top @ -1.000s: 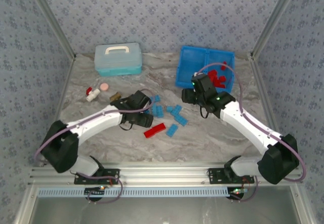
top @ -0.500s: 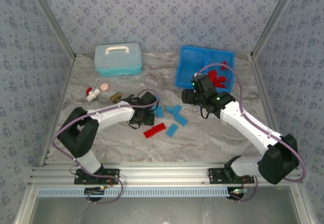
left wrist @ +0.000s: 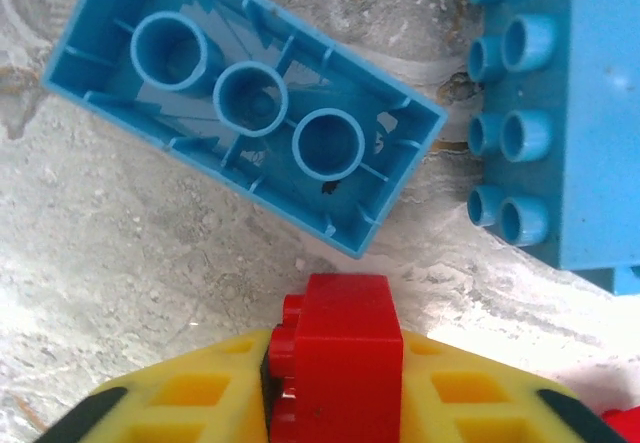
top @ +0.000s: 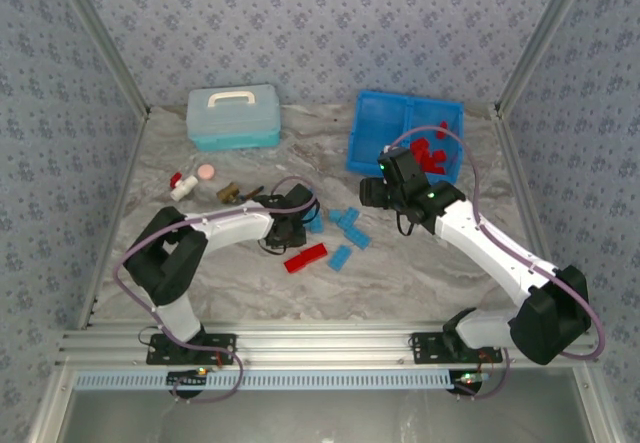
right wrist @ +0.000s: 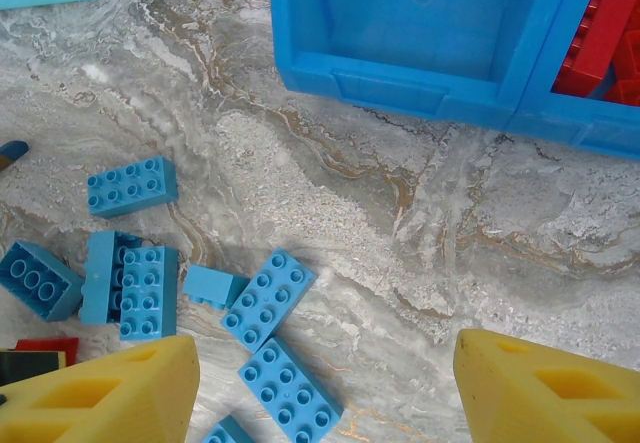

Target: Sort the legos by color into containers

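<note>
L claw (left wrist: 335,395) now gripping red lego (left wrist: 340,335), tray (top: 382,128) R half w/ reds (top: 431,153)

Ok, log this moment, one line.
left jaws: shut on red lego | right jaws: open | tray: reds in one compartment | blue legos: on table

Looking down on a grey marbled tabletop (top: 400,278) veined with tan. Being closed in on three sides by pale blue-grey patterned walls (top: 320,23), meeting at slanting metal posts (top: 100,38). Ending at a ribbed aluminium rail (top: 330,345) along the near edge. Sitting under soft, even light.
</note>
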Motion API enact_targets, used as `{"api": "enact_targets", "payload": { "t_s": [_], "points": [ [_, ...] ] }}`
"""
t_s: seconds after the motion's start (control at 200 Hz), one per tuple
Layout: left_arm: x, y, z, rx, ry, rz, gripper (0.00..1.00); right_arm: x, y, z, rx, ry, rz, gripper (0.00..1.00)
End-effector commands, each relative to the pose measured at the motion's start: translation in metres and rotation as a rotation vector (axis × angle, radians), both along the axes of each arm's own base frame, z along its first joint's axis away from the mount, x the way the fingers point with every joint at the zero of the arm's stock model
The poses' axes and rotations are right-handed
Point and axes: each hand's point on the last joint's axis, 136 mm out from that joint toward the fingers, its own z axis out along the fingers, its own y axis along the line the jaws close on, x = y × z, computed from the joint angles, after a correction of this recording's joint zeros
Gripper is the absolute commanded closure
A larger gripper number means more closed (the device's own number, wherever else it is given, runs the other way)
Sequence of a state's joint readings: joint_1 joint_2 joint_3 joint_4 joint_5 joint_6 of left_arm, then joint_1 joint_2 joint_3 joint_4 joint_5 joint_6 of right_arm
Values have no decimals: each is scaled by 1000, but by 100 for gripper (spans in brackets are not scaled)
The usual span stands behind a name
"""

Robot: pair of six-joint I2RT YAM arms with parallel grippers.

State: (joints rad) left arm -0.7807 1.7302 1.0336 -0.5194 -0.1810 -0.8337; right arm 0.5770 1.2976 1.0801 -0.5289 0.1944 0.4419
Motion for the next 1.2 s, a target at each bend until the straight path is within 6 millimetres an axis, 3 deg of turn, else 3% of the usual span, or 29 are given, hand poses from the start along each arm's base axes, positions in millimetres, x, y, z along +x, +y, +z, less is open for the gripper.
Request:
{"api": "enact_targets", "payload": {
  "t_s": [0.0, 0.145, 0.245, 0.42, 0.585, 0.725, 0.904, 1.029, 1.199],
  "points": [
    [4, 1, 3, 37, -25, -3, 78, -8, -1, 5, 10, 4, -2, 30],
    [9, -4, 18, 83, -63, -75, 92, -10, -11, 15, 34, -26, -62, 29],
    [12, -26, 55, 70, -123, -156, 94, -16, -24, 27, 57, -63, -121, 28],
    [32, -109, 147, -146, -334, -324, 94, -43, -71, 49, 118, -186, -319, 26],
    [71, -180, 186, -257, -475, -413, 95, -99, -152, 36, 76, -219, -637, 21],
    [103, -254, 201, -355, -567, -478, 95, -133, -173, 20, 121, -194, -685, 19],
    [133, -334, 197, -444, -643, -546, 95, -146, -175, 14, 178, -183, -673, 16],
    [150, -359, 190, -489, -719, -541, 93, -148, -172, 14, 168, -166, -640, 14],
    [165, -378, 174, -461, -886, -598, 87, -151, -165, 14, 189, -134, -605, 13]
  ]
}}
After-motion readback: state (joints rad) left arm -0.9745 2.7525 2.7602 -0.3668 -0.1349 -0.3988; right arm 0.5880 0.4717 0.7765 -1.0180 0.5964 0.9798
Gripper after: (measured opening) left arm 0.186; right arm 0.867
